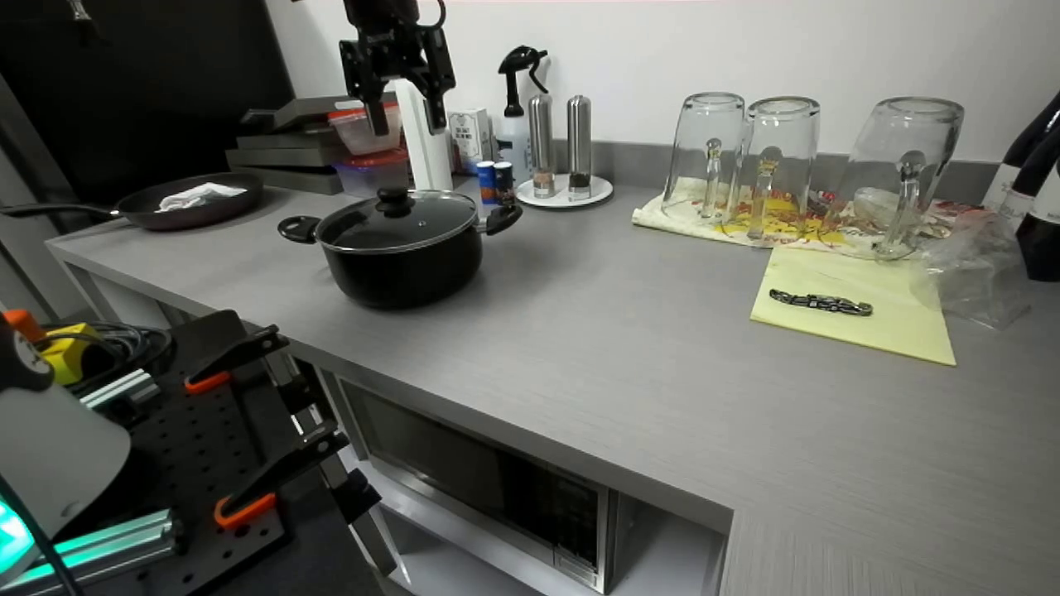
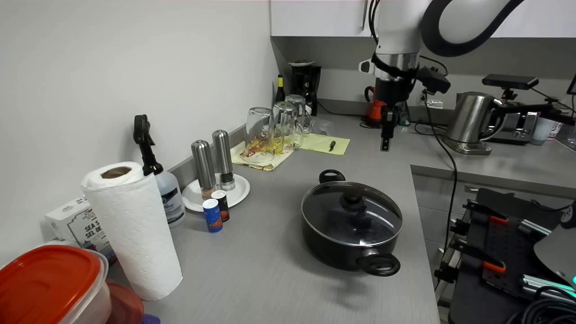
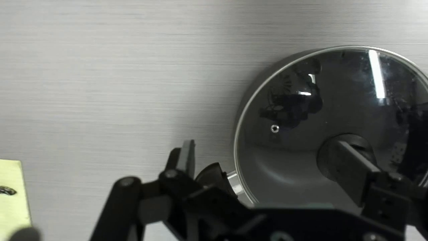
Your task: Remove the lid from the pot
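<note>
The grey counter carried the black two-handled cooking pot. The glass lid lay seated on top of it. Higher up, apart from both, hung the hand, jaws spread wide, holding nothing. A dark knob stood at the lid's centre.

Lid — v. glossy glass, metal-rimmed; pot smooth; counter — mostly matt w/ fine brushed grain.
</note>
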`<state>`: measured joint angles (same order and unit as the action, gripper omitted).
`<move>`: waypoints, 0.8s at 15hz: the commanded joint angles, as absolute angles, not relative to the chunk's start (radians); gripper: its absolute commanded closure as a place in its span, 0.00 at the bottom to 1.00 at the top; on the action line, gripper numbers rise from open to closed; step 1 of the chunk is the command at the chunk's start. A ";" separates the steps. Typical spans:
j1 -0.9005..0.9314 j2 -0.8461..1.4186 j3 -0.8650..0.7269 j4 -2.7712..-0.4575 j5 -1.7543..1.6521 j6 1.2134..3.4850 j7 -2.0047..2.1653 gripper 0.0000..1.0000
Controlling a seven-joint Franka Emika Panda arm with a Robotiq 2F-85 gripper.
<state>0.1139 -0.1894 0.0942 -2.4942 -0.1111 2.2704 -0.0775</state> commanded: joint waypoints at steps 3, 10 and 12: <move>0.159 -0.059 0.127 -2.395 -0.062 2.293 -0.158 0.00; 0.187 0.032 0.174 -2.341 -0.008 2.294 -0.228 0.00; 0.189 0.052 0.184 -2.334 0.003 2.297 -0.240 0.00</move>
<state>0.1836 0.0110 0.1724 -2.3638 -0.0296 2.2881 -0.1980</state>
